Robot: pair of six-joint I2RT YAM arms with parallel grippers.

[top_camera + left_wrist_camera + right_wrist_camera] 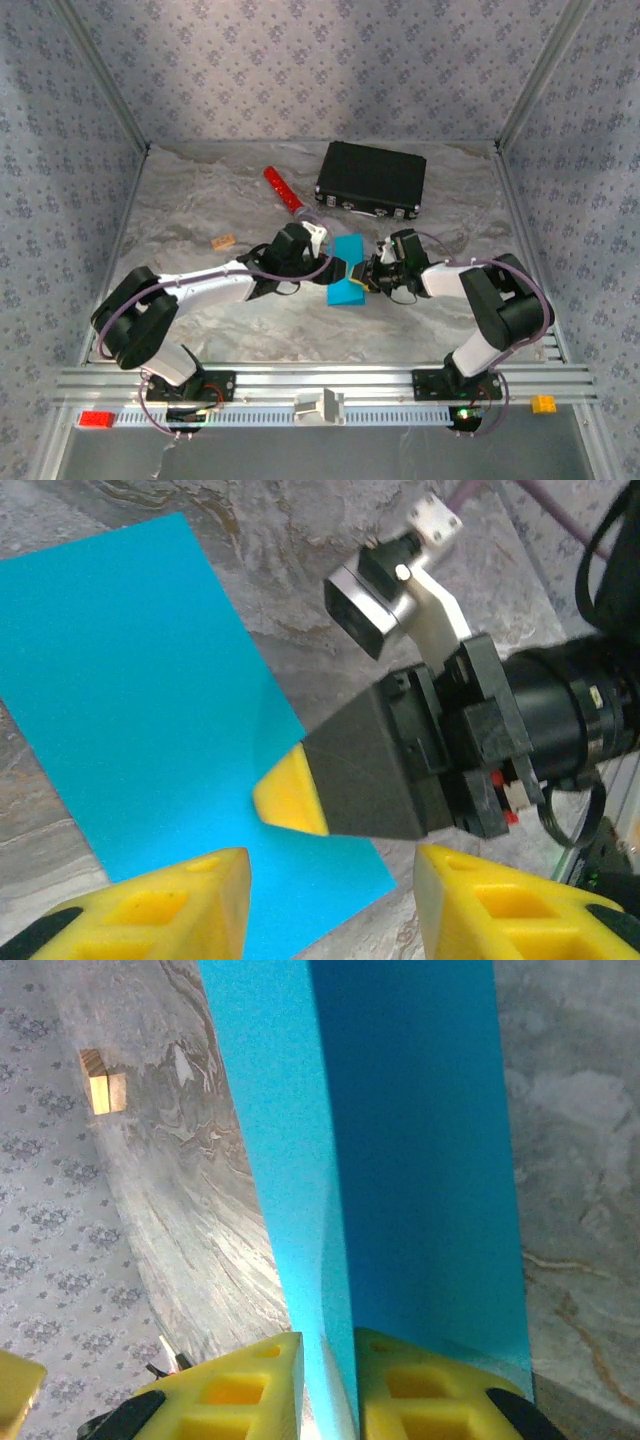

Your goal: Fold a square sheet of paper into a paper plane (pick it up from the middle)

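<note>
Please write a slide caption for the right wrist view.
The square sheet of paper, creased lengthwise, runs between the yellow fingers of the right gripper, over the marbled table.

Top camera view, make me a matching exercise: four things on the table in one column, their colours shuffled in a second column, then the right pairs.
Things:
1. sheet of paper
2. case
3. cylinder
4. small block

Colours:
A. red
B. tan wood
C. cyan-blue
D. black

Pairs: 1-C; 2-D; 3-A; 4-B
</note>
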